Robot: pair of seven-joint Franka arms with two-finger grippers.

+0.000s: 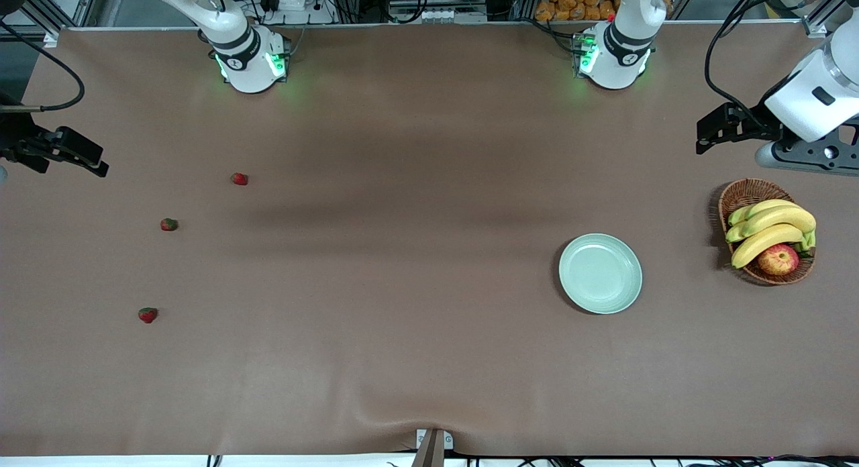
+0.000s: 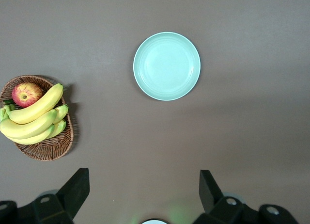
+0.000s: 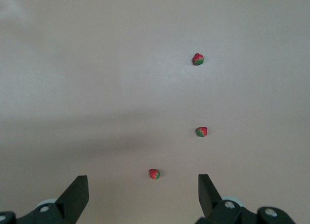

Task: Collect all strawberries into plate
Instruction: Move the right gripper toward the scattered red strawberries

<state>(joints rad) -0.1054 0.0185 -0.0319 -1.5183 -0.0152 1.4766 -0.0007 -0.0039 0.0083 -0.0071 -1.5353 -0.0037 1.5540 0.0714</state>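
Lying apart from right gripper (image 3: 140, 192): strawberries (image 3: 202, 132).

high front camera overlooks table (image 1: 402, 286); wrist cameras look down.

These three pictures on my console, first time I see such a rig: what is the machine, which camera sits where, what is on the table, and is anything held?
Two white robot arms stand at one long edge of a brown table. The big picture comes from a high camera facing them. The other two come from cameras on each arm's wrist, looking down past its pincer.

The left pincer hangs open, holding nothing, over the table end that has the plate and a basket of bananas and an apple.

The right pincer is open and holds nothing too, over the other end, where three strawberries lie apart on the table: one nearest the bases, a middle one, and one nearest the high camera. The plate holds no strawberry.
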